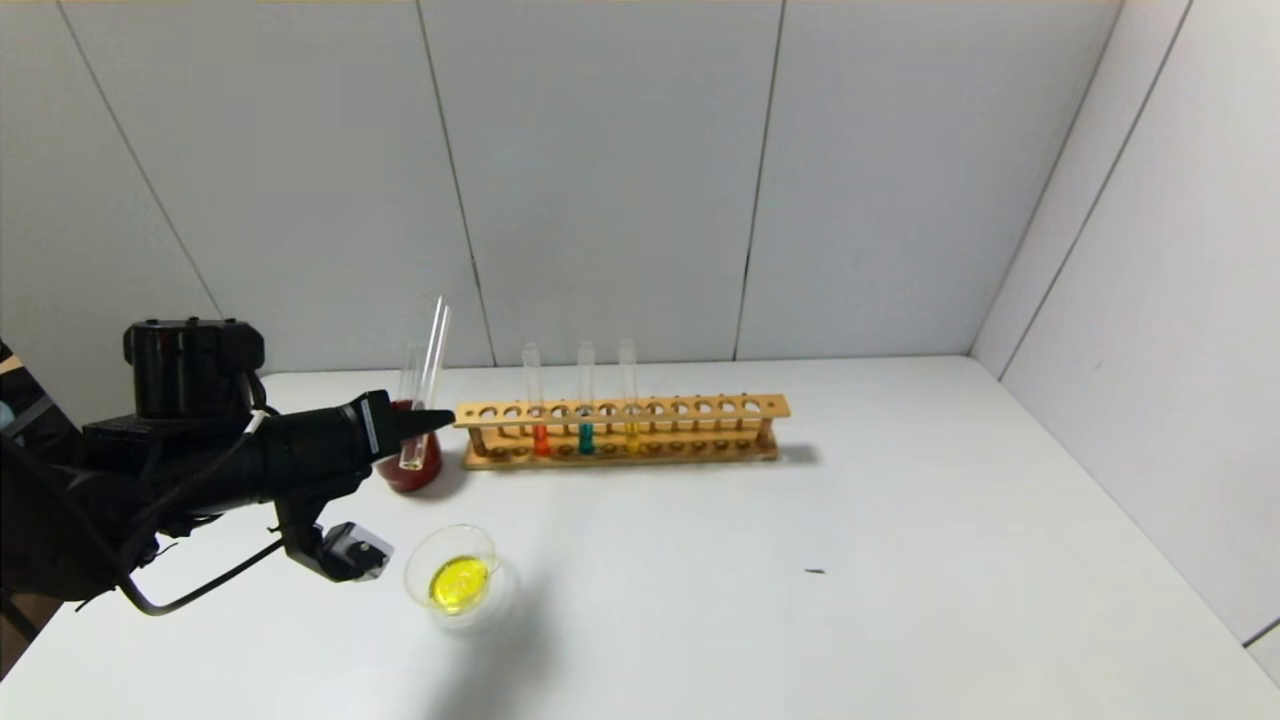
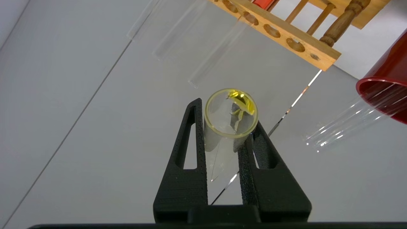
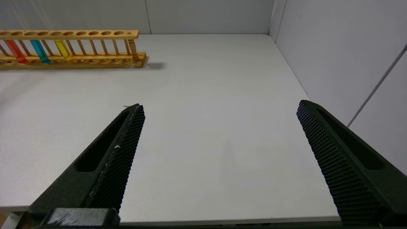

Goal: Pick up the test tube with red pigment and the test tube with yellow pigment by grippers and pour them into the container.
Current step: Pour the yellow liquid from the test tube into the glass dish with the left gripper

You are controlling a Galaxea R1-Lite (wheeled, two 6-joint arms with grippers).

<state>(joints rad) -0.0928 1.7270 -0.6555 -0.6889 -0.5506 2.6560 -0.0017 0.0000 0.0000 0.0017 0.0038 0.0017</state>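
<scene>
My left gripper (image 1: 438, 418) (image 2: 227, 125) is shut on a clear test tube (image 1: 430, 370) (image 2: 231, 113) that stands nearly upright, tilted a little. It holds only a yellow residue, and its lower end shows in front of the dark red cup (image 1: 410, 470). The clear glass container (image 1: 470, 535) sits on the table near my left gripper with yellow liquid (image 1: 458, 583) in it. The test tube with red pigment (image 1: 540, 438) (image 3: 16, 52) and a second yellow tube (image 1: 631, 432) (image 3: 63, 50) stand in the wooden rack (image 1: 700, 410). My right gripper (image 3: 219, 106) is open and empty above the table's front right.
A teal tube (image 1: 586, 437) stands between the red and yellow ones in the rack. The red cup (image 2: 384, 92) holds an empty clear tube (image 1: 410, 365) (image 2: 343, 127). Grey walls close the back and the right side. A small dark speck (image 1: 815, 571) lies on the table.
</scene>
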